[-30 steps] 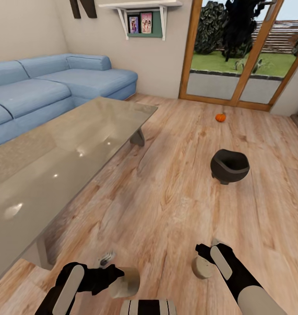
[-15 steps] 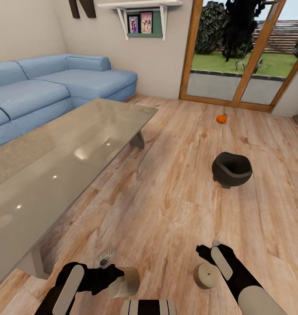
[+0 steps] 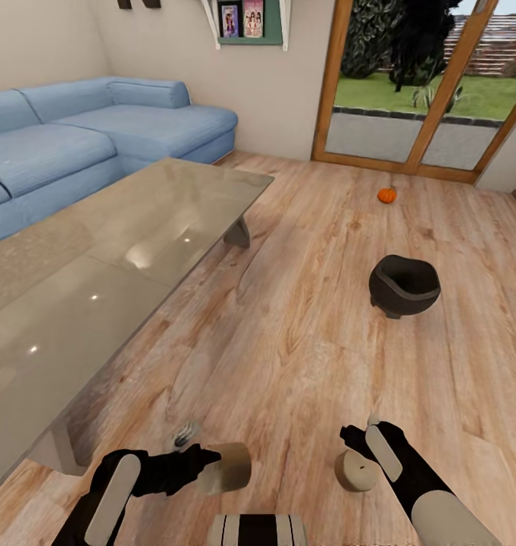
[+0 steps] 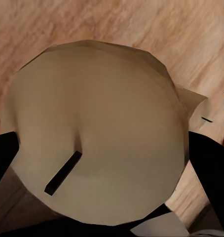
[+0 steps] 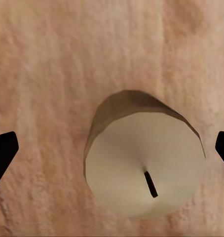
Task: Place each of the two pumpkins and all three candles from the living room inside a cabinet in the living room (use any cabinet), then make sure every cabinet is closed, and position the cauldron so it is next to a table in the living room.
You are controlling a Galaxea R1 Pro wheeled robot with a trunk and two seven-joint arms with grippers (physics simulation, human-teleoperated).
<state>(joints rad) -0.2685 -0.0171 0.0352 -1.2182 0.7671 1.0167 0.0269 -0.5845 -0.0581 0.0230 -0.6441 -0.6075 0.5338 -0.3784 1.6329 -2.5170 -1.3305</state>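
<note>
A living room with a pale wooden floor (image 3: 303,356). The robot's left gripper (image 3: 201,466) is clamped around a stubby grey-beige candle (image 3: 229,467), held sideways above the floor; its rounded top and dark wick sit close to the left wrist camera (image 4: 97,158). The right gripper (image 3: 348,447) hangs with its jaws spread wide on either side of a second beige candle (image 3: 355,470) (image 5: 146,165). A squat black cauldron (image 3: 403,285) stands on the floor beyond, a small orange pumpkin (image 3: 386,196) farther off near the glass doors (image 3: 409,83). A glass-topped table (image 3: 98,258) and blue sofa (image 3: 98,136) lie on the left.
</note>
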